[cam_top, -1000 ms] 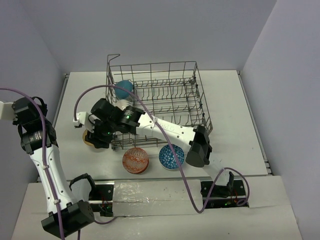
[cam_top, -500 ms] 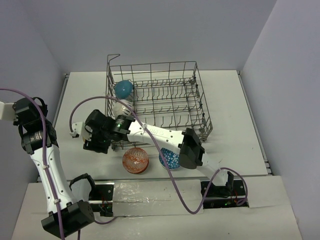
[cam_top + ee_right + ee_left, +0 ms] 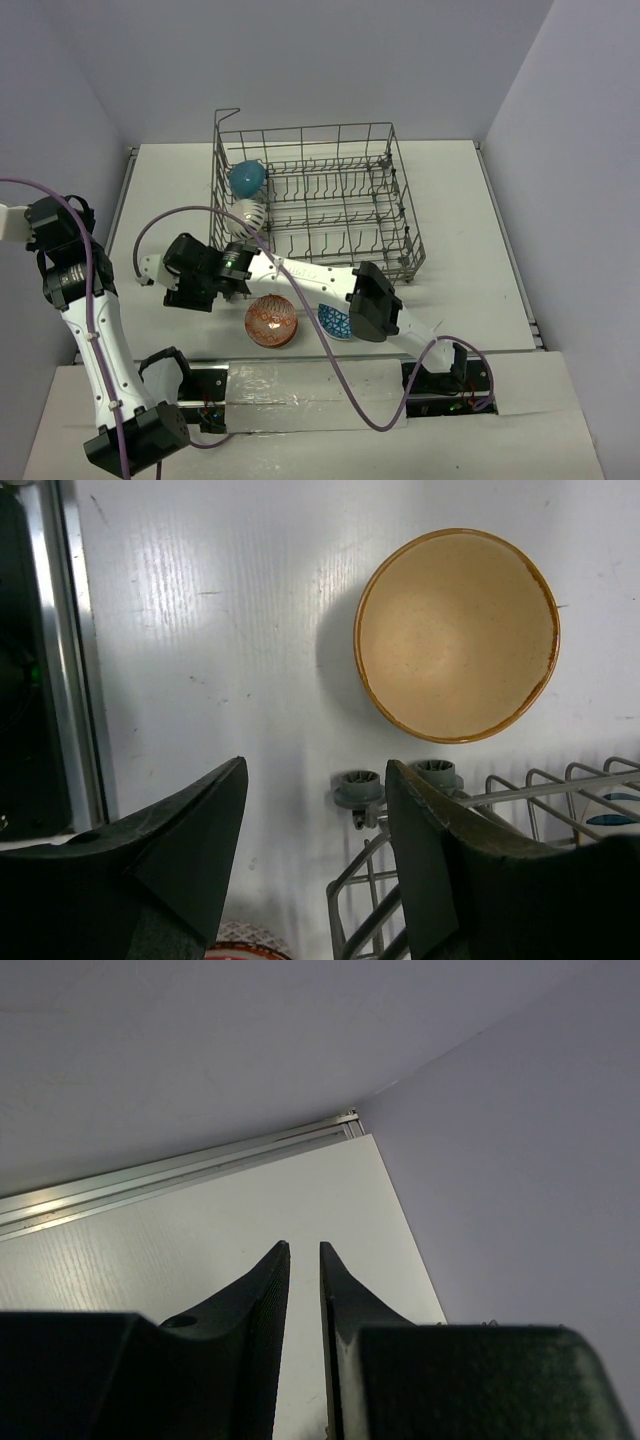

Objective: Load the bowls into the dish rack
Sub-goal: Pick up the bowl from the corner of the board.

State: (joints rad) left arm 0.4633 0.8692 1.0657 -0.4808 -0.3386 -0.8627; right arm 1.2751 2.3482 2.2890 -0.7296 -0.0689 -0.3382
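Observation:
The grey wire dish rack [image 3: 330,200] stands mid-table, with a teal bowl [image 3: 246,177] and a white bowl [image 3: 251,211] on edge at its left end. On the table near its front lie a red patterned bowl [image 3: 271,321] and a blue patterned bowl [image 3: 336,322], which the right arm half covers. A tan bowl [image 3: 455,635] sits upright left of the rack's corner [image 3: 400,900]. My right gripper [image 3: 316,767] hangs open over bare table beside it, holding nothing. My left gripper [image 3: 304,1246], raised at the far left, is a narrow slit apart and empty.
The right arm [image 3: 310,275] stretches low across the rack's front-left corner. The rack's two wheels [image 3: 360,788] lie just past my right fingertips. A metal rail [image 3: 70,680] runs along the table's left edge. The left arm [image 3: 85,300] stands upright at the left.
My right gripper has come down lower by the rack's left end and opened wider. It now covers the tan bowl in the top view. The left arm is still.

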